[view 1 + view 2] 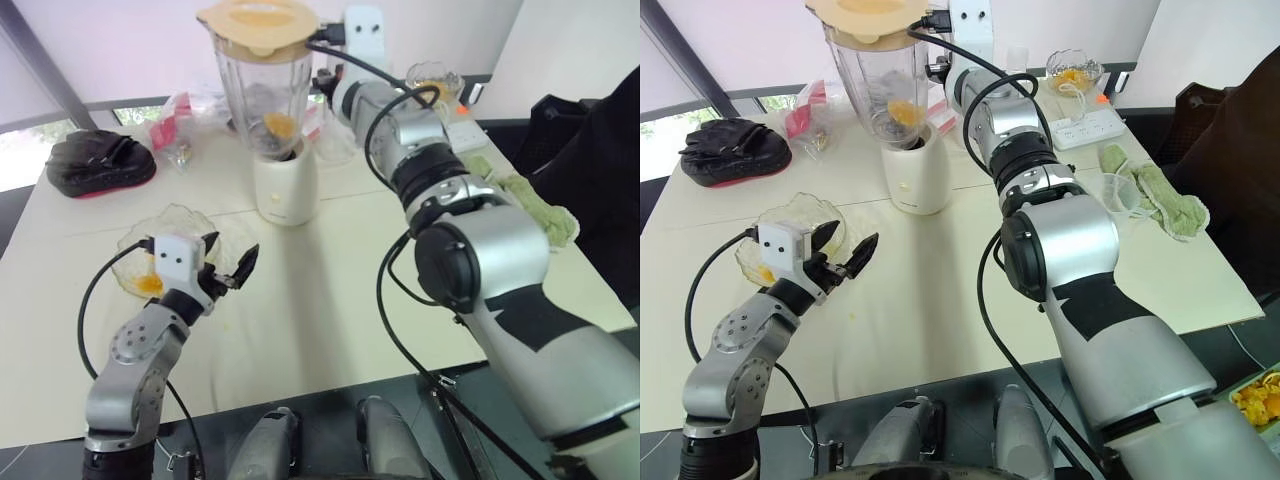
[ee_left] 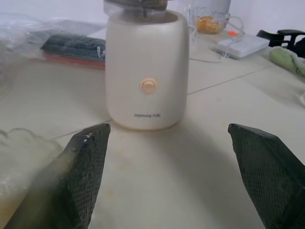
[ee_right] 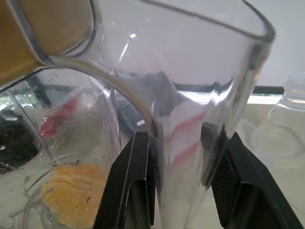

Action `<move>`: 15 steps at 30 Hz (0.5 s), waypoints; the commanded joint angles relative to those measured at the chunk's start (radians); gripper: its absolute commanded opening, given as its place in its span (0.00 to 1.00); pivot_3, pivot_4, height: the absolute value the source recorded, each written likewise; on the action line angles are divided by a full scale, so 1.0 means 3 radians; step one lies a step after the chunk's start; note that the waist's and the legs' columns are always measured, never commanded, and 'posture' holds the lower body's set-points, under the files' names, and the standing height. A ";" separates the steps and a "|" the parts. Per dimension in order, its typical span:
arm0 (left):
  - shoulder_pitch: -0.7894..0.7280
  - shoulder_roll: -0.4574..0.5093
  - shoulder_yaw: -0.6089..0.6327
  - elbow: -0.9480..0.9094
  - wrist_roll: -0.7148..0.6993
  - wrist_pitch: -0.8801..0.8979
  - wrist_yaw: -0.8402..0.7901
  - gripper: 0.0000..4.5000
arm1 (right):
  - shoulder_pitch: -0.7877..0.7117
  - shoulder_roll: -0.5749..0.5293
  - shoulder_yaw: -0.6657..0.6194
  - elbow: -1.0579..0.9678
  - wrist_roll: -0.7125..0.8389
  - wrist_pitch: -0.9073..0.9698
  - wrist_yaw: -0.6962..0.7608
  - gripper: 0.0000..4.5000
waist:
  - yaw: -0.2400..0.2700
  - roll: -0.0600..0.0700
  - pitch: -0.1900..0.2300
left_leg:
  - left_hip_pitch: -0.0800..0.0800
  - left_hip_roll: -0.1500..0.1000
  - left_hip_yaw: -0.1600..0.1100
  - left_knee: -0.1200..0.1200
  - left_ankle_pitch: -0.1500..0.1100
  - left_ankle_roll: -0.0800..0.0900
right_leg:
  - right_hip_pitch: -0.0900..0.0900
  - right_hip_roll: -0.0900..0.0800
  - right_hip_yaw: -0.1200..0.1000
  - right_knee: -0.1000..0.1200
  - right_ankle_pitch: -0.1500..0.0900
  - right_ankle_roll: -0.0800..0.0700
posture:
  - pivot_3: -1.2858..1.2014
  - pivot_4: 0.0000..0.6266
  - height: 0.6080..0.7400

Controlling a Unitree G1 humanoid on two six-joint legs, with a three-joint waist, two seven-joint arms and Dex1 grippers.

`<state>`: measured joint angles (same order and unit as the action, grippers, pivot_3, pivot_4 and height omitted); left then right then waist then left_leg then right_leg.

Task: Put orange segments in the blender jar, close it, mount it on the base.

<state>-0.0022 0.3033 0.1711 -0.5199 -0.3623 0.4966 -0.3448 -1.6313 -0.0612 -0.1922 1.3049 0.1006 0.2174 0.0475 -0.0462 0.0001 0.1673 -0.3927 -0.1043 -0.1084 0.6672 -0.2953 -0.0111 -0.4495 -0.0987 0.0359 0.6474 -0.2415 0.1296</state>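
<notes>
The blender jar (image 1: 262, 88) is held tilted over the base (image 1: 285, 185) at the middle of the pale table (image 1: 330, 300), its pale-yellow lid (image 1: 258, 24) on top and orange segments (image 1: 279, 125) lying at its bottom above the base. The right gripper (image 3: 178, 157) reaches in level from the side of the base away from the black pouch, its two black fingers (image 3: 131, 183) clamped on the jar's clear handle (image 3: 178, 143), one on each side. In front of the base, well apart from it, the left gripper (image 1: 228, 262) hovers over the table with its jaws spread wide and nothing between them, pointing toward the base. Just beside that gripper sits a wavy-edged glass bowl (image 1: 175, 225) holding more fruit (image 1: 148, 284). Behind the base, far across the table, a second small glass bowl (image 1: 1073, 70) of fruit stands near a white power strip (image 1: 1090, 128), with a green cloth (image 1: 1160, 195) nearer, to the right. A black pouch (image 1: 98, 163) lies off to the base's other side.
</notes>
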 commanded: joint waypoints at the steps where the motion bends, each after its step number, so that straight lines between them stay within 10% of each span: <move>1: 0.0023 0.0041 -0.0006 -0.0146 -0.0026 -0.0022 0.0001 0.91 | -0.0117 -0.0098 0.0007 -0.0064 -0.0054 -0.0087 -0.0004 0.21 | 0.0002 0.0000 0.0000 | 0.0000 0.0000 0.0000 0.0000 0.0000 0.0000 | 0.0000 0.0000 0.0000 0.0000 0.0000 0.0000 | 0.52 0.24 1.00; 15: -0.0109 0.0127 -0.0050 -0.0033 -0.0033 -0.0008 -0.0064 0.91 | -0.0047 -0.0177 -0.0042 -0.0038 -0.0077 -0.0061 -0.0048 0.21 | 0.0009 0.0000 0.0000 | -0.0001 -0.0001 -0.0001 0.0000 0.0000 0.0000 | 0.0000 0.0000 0.0000 0.0000 0.0000 0.0000 | 0.52 0.24 1.00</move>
<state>-0.0195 0.3327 0.1572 -0.5116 -0.3653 0.4974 -0.3630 -1.6176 -0.1023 -0.1911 1.3366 0.0685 0.2189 0.0450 -0.0435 0.0002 0.1674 -0.3930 -0.1045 -0.1088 0.6671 -0.2952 -0.0112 -0.4496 -0.0988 0.0359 0.6473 -0.2416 0.1295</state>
